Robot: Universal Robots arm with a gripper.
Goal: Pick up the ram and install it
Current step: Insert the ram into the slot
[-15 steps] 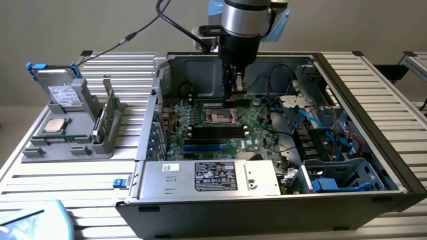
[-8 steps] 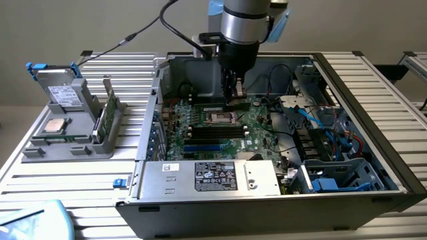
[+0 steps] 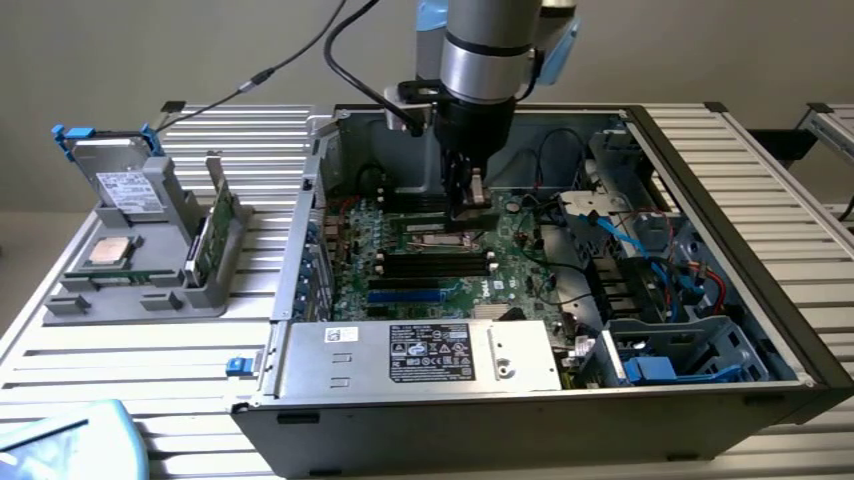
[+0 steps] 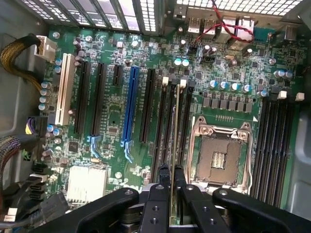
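Note:
My gripper is shut on the ram, which I see edge-on as a thin strip running away from the fingers. The stick hangs over the bank of black memory slots next to the open processor socket, lined up along one slot with white latches at its far end. I cannot tell whether it touches the slot. In the exterior view the gripper reaches straight down into the open computer case, just above the green motherboard.
A second bank of black slots lies on the other side of the socket. Blue and black expansion slots and a heat sink are nearby. Outside the case, a grey rack holds a hard drive, a processor chip and an upright green card.

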